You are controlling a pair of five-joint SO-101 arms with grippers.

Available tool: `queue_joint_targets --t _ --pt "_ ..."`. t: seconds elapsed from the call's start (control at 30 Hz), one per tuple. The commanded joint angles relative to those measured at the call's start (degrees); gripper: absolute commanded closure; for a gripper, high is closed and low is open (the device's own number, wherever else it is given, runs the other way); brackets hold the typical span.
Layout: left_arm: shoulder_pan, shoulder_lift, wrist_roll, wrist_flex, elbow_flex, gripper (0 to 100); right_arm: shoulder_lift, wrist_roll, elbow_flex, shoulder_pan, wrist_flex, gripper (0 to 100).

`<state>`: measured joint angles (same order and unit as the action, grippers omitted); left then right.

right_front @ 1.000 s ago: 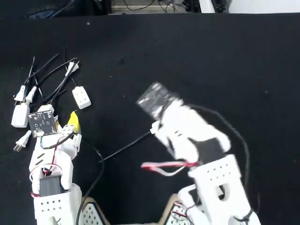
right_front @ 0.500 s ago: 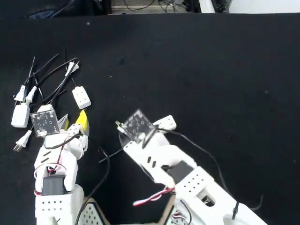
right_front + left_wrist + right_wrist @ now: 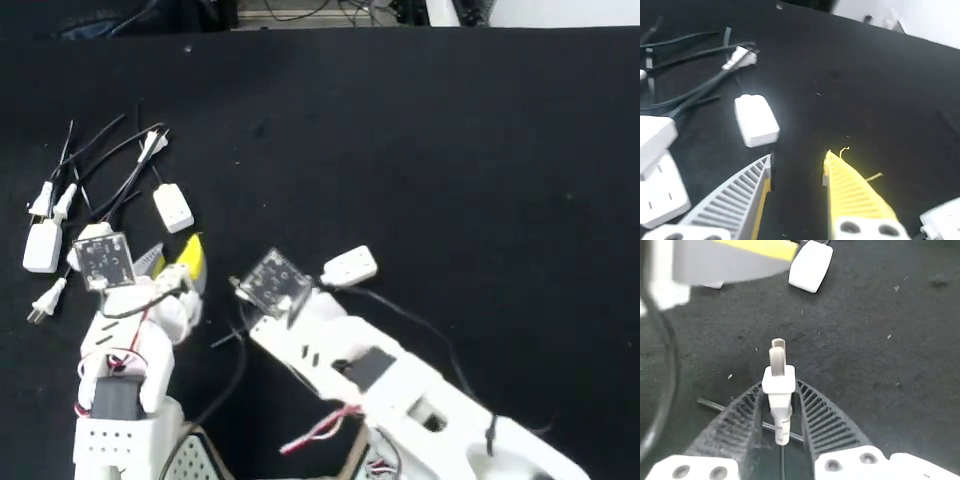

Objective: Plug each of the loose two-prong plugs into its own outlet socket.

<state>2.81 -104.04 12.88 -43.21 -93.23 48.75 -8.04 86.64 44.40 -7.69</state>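
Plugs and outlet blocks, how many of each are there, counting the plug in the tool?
Plugs: 5, with one plug in the right tool
Outlet blocks: 5
Total: 10

High camera overhead, looking down on table [image 3: 450, 150]; wrist cameras close, low; all share white socket [image 3: 173, 207].

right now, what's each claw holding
Left claw: open, holding nothing.
Right claw: closed on a white two-prong plug, prongs pointing outward.
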Motion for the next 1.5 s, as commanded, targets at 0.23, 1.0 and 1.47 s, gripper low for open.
queue_joint_targets --t 0.23,1.0,1.47 --pt "-2.33 -0.53 0.44 0.09 2.24 82 -18.33 0.62 -15.08 0.7 -2.73 98.8" --pt "-7.69 -0.35 -8.44 0.26 -1.36 83 -1.54 0.44 -12.0 0.53 -12.04 98.8" --pt "-7.69 -0.35 -8.53 0.0 -1.36 83 -1.54 0.44 -12.18 0.79 -11.96 98.8"
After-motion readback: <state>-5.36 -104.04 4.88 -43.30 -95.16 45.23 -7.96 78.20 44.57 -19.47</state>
